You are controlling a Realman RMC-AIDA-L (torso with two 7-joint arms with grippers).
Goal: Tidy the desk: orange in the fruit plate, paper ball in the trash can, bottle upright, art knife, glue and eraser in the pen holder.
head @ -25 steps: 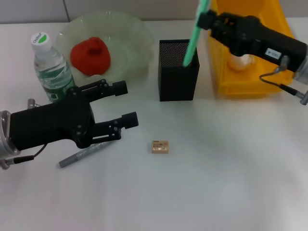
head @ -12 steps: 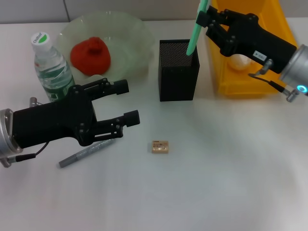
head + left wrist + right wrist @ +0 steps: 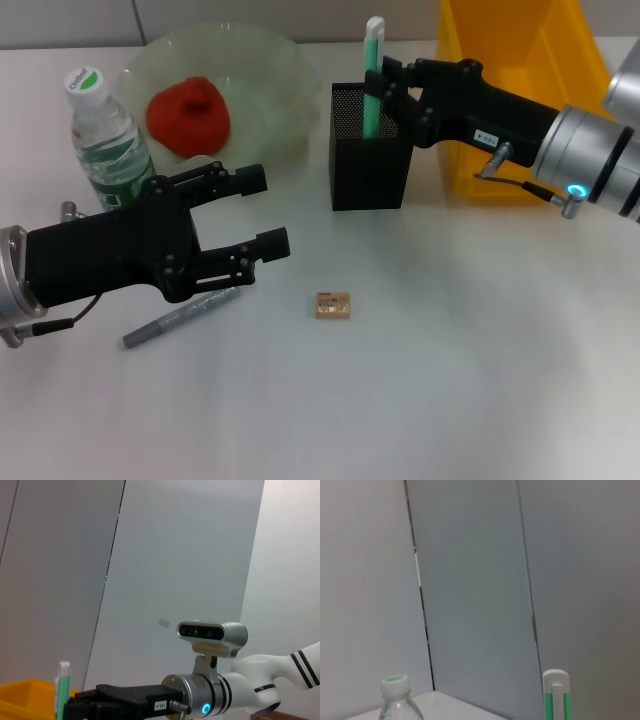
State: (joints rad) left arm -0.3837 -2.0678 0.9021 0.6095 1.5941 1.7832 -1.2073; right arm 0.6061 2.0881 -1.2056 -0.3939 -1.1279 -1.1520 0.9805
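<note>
Right gripper (image 3: pixel 383 88): clamping green art knife (image 3: pixel 372 80), now lowering it upright into pen holder (image 3: pixel 368 168).
Left gripper (image 3: pixel 262 212): fingers apart, idling.
Remaining: glue, eraser (image 3: pixel 333 305).

Free room and obstacles on the desk (image 3: pixel 450 380). The near and right stretches of the surface lie open; only the eraser (image 3: pixel 333 305) sits there, well apart from everything else. The left gripper (image 3: pixel 265 210), jaws spread, hangs over the glue (image 3: pixel 180 318) and blocks approach from the left. Behind it, the upright bottle (image 3: pixel 105 135) and fruit plate (image 3: pixel 270 75) crowd the far left. The right gripper (image 3: pixel 392 92) and the green art knife (image 3: pixel 372 75) occupy the pen holder (image 3: pixel 370 170) mouth; the yellow trash can (image 3: pixel 520 30) walls its right side.
</note>
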